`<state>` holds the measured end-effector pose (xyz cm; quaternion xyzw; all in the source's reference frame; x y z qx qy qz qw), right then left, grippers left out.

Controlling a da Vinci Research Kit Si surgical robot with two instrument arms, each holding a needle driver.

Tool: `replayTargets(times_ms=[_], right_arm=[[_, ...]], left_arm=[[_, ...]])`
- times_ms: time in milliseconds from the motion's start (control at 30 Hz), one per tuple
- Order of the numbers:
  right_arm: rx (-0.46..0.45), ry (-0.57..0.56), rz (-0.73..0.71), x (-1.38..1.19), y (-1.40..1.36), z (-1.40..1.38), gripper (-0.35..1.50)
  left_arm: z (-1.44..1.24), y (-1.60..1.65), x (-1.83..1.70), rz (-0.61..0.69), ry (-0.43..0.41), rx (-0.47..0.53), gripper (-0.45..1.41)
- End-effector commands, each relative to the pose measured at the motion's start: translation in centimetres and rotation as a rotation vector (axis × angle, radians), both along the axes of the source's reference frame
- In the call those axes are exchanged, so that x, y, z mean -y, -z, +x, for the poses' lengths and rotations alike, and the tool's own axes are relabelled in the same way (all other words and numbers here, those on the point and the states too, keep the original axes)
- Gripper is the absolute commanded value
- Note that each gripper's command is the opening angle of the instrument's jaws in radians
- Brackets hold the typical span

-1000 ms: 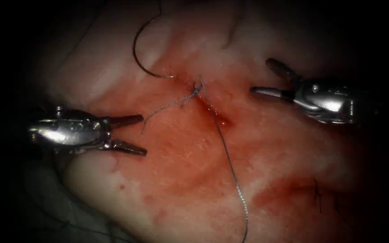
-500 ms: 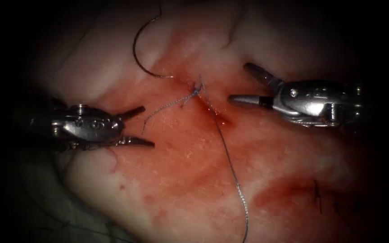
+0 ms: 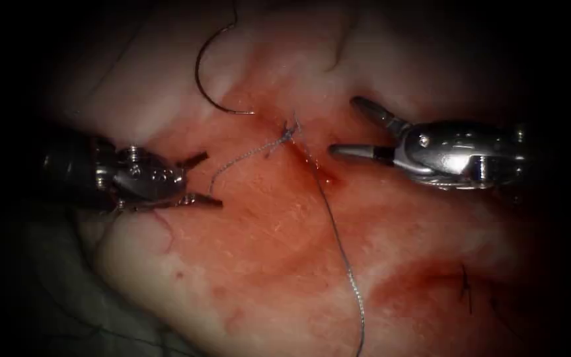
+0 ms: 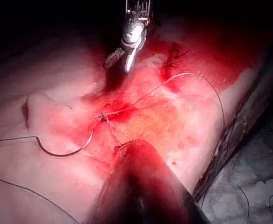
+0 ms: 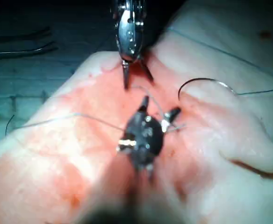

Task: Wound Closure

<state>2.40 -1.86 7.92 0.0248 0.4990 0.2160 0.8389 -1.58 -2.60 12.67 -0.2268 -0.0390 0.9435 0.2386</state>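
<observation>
The curved needle [image 3: 201,86] lies free on the tissue [image 3: 266,251] left of the cut [image 3: 312,162], with its end near the cut's upper part. A knot [image 3: 290,132] sits on the cut. A short thread tail [image 3: 239,158] runs left from the knot, and a long strand [image 3: 338,244] runs down. My left tool [image 3: 213,180] is open and holds nothing, its jaws beside the tail's end. My right tool [image 3: 342,125] is open and empty, just right of the knot. In the right wrist view the needle [image 5: 206,81] rests to the right of both tools.
Dark cut ends of thread [image 3: 465,287] stand in the tissue at the lower right. Red fluid [image 3: 404,284] stains the surface around the cut. The tissue's edge drops to a dark cloth [image 3: 54,291] at the lower left.
My right tool has moved left toward the knot, jaws still open. My left tool has rolled and shifted slightly up and right, nearer the short tail. Needle and thread have not moved.
</observation>
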Motion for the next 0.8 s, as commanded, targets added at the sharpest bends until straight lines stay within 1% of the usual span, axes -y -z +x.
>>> replayTargets(times_ms=[33,100,133,167,267,500,633,800], right_arm=[[0.005,0.011,-0.004,0.05,-0.04,0.08,1.46],[0.018,0.023,-0.001,0.06,-0.03,0.1,1.45],[0.024,0.028,0.004,0.07,-0.03,0.11,1.45],[0.027,0.033,0.0,0.07,-0.03,0.12,1.43],[0.025,0.034,0.0,0.09,-0.02,0.15,1.43],[0.032,0.056,-0.017,0.14,-0.05,0.26,1.43],[0.07,0.125,-0.092,0.18,-0.11,0.38,1.46],[0.08,0.2,-0.204,0.25,-0.23,0.6,1.48]], left_arm=[[-0.07,-0.09,0.09,0.011,-0.019,0.007,0.22],[-0.11,-0.13,0.11,0.012,-0.048,0.016,-0.01],[-0.14,-0.16,0.12,0.021,-0.05,0.026,-0.28],[-0.15,-0.17,0.13,0.024,-0.058,0.028,-0.45],[-0.17,-0.17,0.13,0.013,-0.088,0.029,-0.45],[-0.08,-0.05,-0.04,0.016,-0.104,0.024,-0.45],[0.0,0.02,-0.13,0.01,-0.103,0.033,-0.45],[0.04,0.1,-0.19,0.005,-0.102,0.038,-0.45]])
